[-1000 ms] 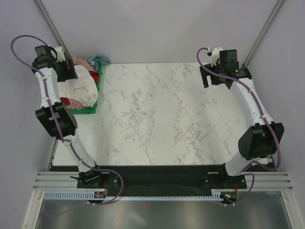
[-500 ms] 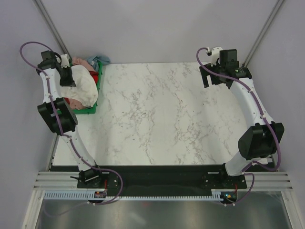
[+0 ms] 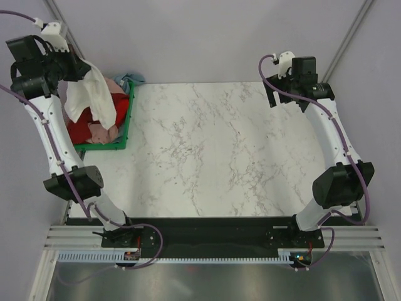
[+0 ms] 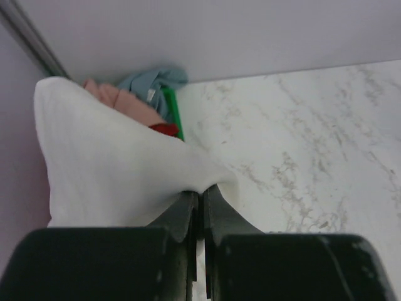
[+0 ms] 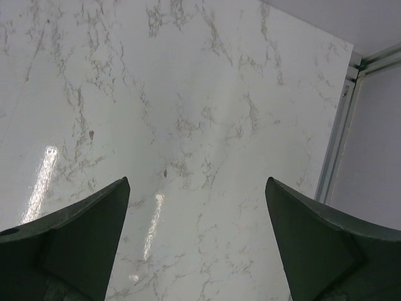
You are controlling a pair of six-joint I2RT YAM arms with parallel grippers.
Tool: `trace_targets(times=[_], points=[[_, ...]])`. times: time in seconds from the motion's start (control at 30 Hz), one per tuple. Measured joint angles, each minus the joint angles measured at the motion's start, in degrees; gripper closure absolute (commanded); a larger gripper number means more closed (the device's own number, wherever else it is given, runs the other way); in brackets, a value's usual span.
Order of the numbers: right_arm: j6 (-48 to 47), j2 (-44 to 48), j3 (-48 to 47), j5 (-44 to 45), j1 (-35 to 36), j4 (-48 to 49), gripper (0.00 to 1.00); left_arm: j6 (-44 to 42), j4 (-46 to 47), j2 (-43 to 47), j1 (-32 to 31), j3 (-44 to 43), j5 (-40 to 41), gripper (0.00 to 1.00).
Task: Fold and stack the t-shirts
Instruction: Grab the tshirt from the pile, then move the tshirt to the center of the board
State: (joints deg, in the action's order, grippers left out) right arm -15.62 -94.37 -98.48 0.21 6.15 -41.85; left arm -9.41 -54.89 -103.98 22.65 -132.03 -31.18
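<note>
My left gripper (image 3: pixel 83 68) is raised high over the back left corner, shut on a fold of the cream-white t-shirt (image 3: pixel 94 94), which hangs from it over the crate. In the left wrist view the white cloth (image 4: pixel 113 169) bunches right at my closed gripper (image 4: pixel 200 191). Below it lie a red t-shirt (image 3: pixel 84 128), a pink one (image 3: pixel 113 84) and a pale blue one (image 3: pixel 131 79). My right gripper (image 3: pixel 280 94) hovers open over the back right of the table, and in its wrist view the gripper (image 5: pixel 197 182) has only bare marble between its fingers.
The green plastic crate (image 3: pixel 128 119) stands at the table's back left corner with the remaining shirts in it. The white marble tabletop (image 3: pixel 219 150) stretches between the arms. Metal frame posts (image 3: pixel 348 37) rise at the back corners.
My left gripper closed on the cream-white t-shirt in the crate and lifted it up and back, uncovering the red shirt. The right arm has shifted only slightly.
</note>
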Motion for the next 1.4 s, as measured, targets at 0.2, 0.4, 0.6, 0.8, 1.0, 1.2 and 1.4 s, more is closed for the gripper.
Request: trace_targets(times=[0.2,0.4,0.6,0.8,1.0,1.2,1.4], points=[[-1.4,-0.9,-3.7,-2.7,0.0,2.5,0.02,0.2,3.0,9.7,-5.6,-1.9,-13.0,0.97],[-2.8,1.7,-1.0,-6.9,0.0,5.9,0.10,0.2,4.3,14.2,-15.8,1.1,-20.5,0.94],[-3.3,9.1,2.7,-12.1,0.0,7.8,0.11,0.6,4.8,16.4,-26.0,15.3,-24.5,0.98],[-7.3,16.5,7.8,-14.0,0.4,7.2,0.09,1.0,4.7,13.1,-38.2,31.5,-24.9,0.98],[-10.2,19.6,13.1,-14.1,0.4,4.8,0.09,3.2,5.4,0.3,-46.9,36.1,-25.0,0.98],[-12.0,23.1,16.8,-13.7,0.4,3.2,0.08,5.7,7.0,-16.5,-49.0,21.0,-22.6,0.56],[-13.2,24.2,17.1,-15.0,2.3,2.8,0.13,6.7,8.9,-14.2,-49.4,13.6,-11.2,0.33]])
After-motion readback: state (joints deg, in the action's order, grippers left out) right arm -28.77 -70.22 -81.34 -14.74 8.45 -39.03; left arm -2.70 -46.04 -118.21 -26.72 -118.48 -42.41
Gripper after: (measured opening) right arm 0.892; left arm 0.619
